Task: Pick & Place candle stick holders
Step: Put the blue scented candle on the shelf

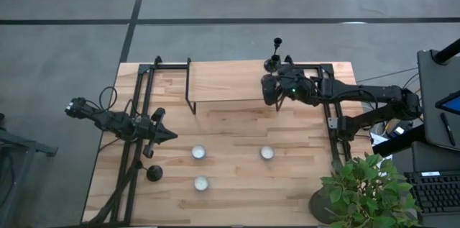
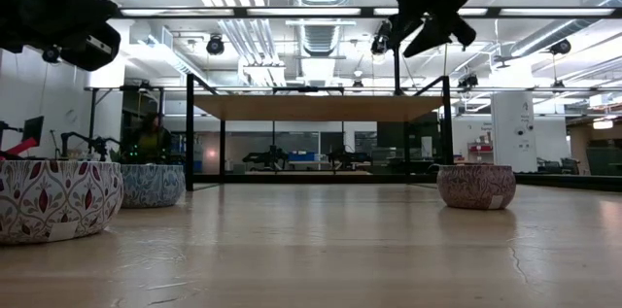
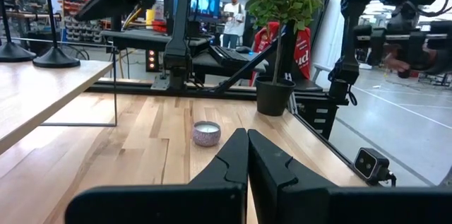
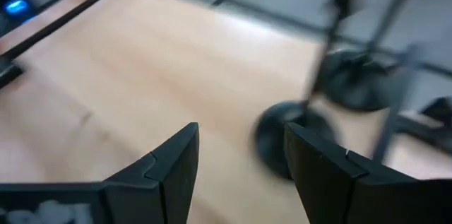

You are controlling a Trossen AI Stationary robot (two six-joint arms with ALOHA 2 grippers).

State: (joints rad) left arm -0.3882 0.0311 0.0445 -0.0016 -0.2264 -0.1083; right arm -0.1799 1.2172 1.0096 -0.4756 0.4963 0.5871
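Candle stick holders standing on the raised wooden shelf at its far right corner, right gripper hovering over them with fingers apart, left gripper waiting pinched together, left of the shelf.

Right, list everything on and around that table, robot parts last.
candle stick holders: three, black; two on the right end of the shelf, one on the table beside the left arm.
shelf: one, wood top on a black frame; stands on the table between the arms.
candle pots: three, pale and patterned; on the table in front of the shelf.
plant: one, green in a dark pot; at the table corner by the right arm.
table: one, light wood.
person: one, standing far back in the room.
left gripper: fingers shut, empty, well above the table.
right gripper: fingers open, over the shelf by two holders.
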